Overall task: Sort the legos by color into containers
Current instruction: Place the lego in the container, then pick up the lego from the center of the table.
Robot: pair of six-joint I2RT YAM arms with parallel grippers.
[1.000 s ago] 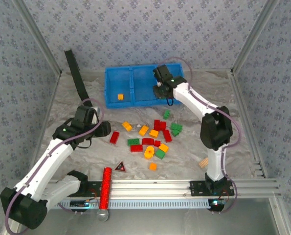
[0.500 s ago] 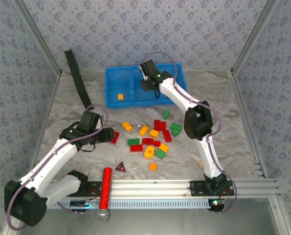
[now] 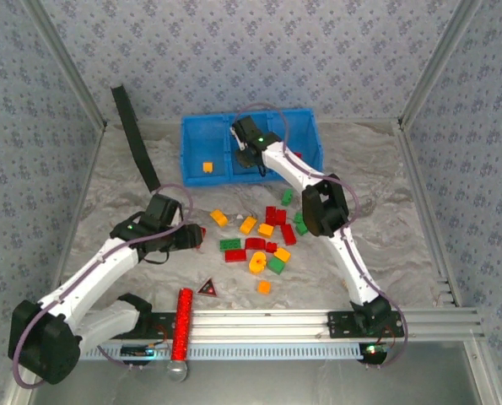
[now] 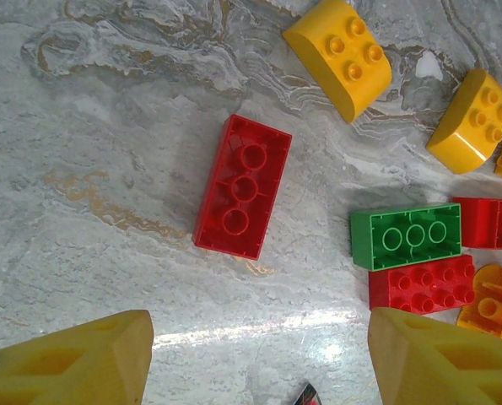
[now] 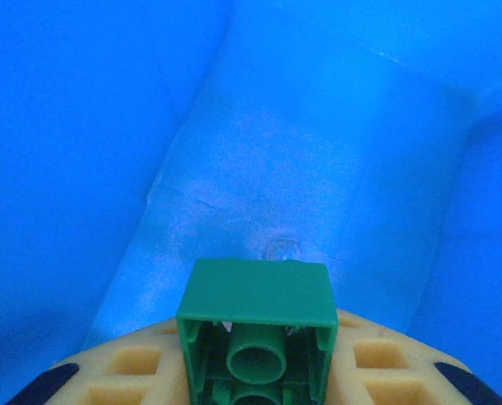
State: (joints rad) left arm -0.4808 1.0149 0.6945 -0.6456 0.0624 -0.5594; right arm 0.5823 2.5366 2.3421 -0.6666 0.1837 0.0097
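Observation:
The blue tray (image 3: 202, 128) stands at the back of the table, with one yellow lego (image 3: 207, 167) in its left compartment. My right gripper (image 3: 249, 158) hangs over the middle compartment, shut on a green lego (image 5: 257, 325) above the blue floor (image 5: 318, 152). A heap of red, green and yellow legos (image 3: 263, 240) lies mid-table. My left gripper (image 3: 186, 237) hovers low at the heap's left edge, open and empty (image 4: 259, 363). A red lego (image 4: 242, 186) lies underside up just ahead of its fingertips (image 4: 73, 363).
A dark triangle with a red centre (image 3: 207, 288) lies near the front. A red cylinder (image 3: 183, 325) rests on the front rail. A black strap (image 3: 132, 139) leans at the back left. Metal frame posts and papered walls bound the table.
The right arm has swung left with the green lego, from the tray's right compartment to its middle. The left gripper has slid right, up to the red lego.

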